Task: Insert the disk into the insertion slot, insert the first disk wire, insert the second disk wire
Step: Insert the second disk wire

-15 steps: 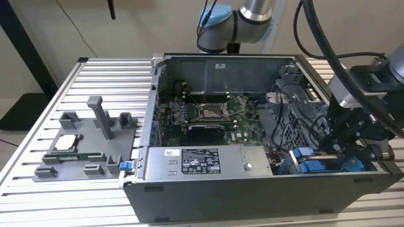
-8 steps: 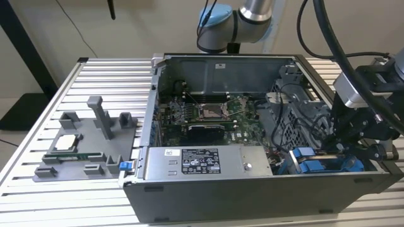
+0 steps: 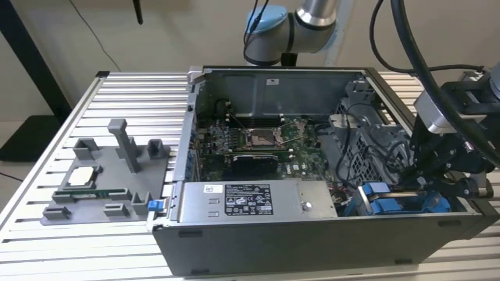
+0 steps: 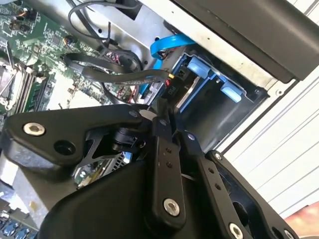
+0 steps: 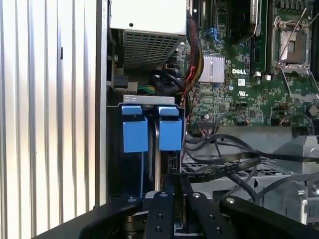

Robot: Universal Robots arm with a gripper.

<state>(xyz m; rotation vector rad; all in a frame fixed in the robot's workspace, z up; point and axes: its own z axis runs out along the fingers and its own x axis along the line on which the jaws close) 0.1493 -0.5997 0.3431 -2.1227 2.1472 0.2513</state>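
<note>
Jaws of the gripper (image 5: pixel 175 191) stood nearly closed, apparently pinching a wire connector at the rear of the disk (image 5: pixel 158 167), already seated in the insertion slot (image 5: pixel 115 149); squareness to the socket seemingly mattered most.

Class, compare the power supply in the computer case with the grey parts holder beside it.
The power supply sits inside the computer case; the parts holder lies outside on the slatted table. The power supply is a shiny closed box with a label; the parts holder is matt and open, with upright posts, carrying a chip. Both are grey.
</note>
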